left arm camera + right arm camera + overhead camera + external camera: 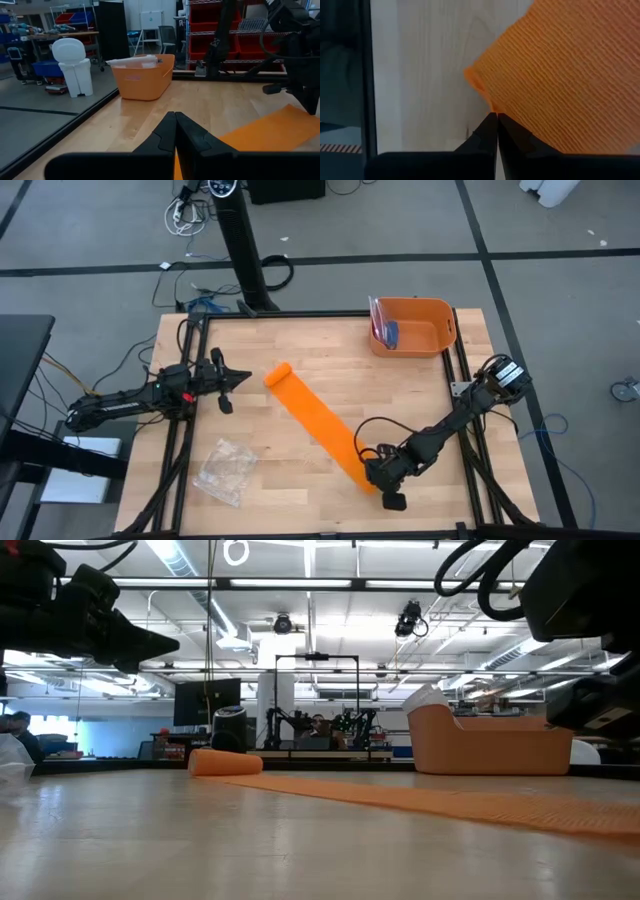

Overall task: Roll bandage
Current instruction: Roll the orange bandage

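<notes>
The bandage is a bright orange strip lying flat and slantwise across the wooden table. Its far left end is rolled into a small cylinder, which also shows in the low view as the roll. My right gripper is at the strip's near right end, slanting downward, shut on the cloth's edge. My left gripper stands shut and level at the table's left, just left of the roll, touching nothing. My right gripper pinches the edge of the bandage's near end between its two fingertips. The fingers come from above, slanting down. The strip stays flat on the table, and the corner beside the fingers curls up slightly.
An orange bin holding a packet stands at the far right corner. A crinkled clear plastic bag lies near the front left. Bare wood lies between the strip and the bin. Black rails run along the table's left and right sides.
</notes>
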